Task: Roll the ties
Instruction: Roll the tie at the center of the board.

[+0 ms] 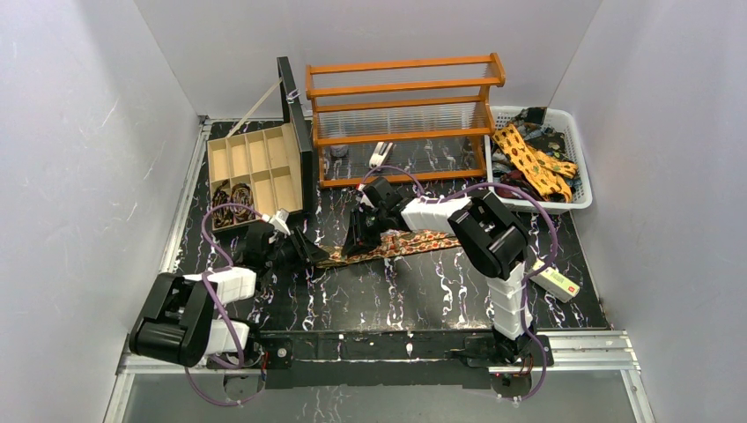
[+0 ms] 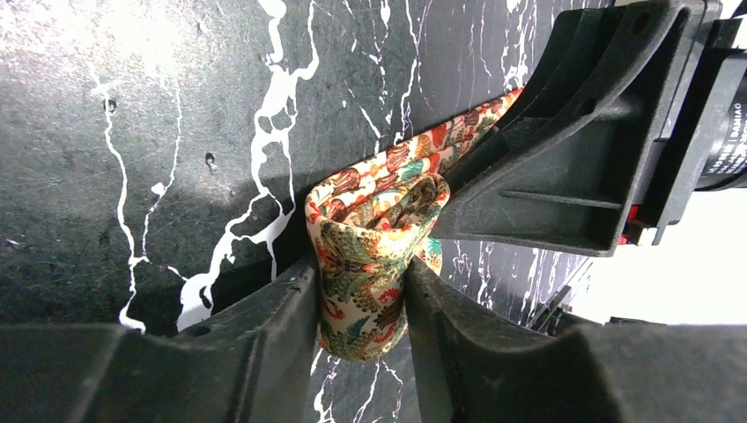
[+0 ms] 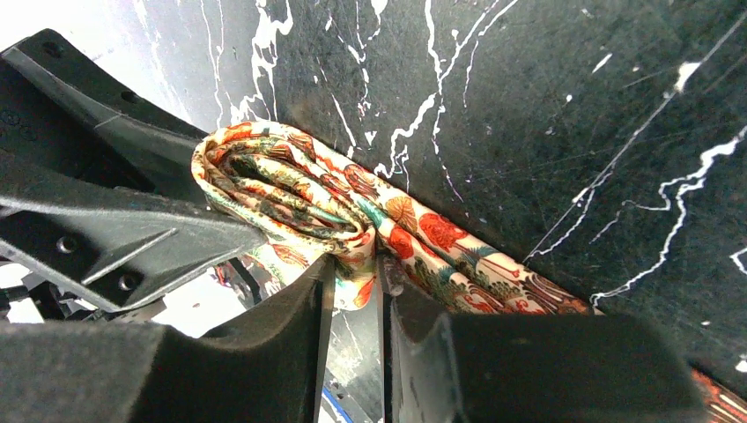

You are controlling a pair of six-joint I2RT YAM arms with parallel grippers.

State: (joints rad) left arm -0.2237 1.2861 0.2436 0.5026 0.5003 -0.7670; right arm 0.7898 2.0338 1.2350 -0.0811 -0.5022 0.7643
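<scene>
Both clenched on the patterned tie (image 1: 423, 240) — left gripper (image 2: 361, 295) at its folded end, right gripper (image 3: 352, 286) just beside — mid black marbled tabletop (image 1: 423, 295), bare toward the near edge, grey walls (image 1: 79, 132) around.

Black-and-white arms (image 1: 427, 214), purple cables (image 1: 208, 231)

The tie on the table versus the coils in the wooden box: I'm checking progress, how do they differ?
The tie lies mostly as a flat strip on the table, only its end folded over; the coils are wound spirals. The left claw and right claw pinch the tie; the coils sit untouched in the wooden box. The tie looks cream with red-orange motifs; the coils darker brown. Both are patterned fabric.
</scene>
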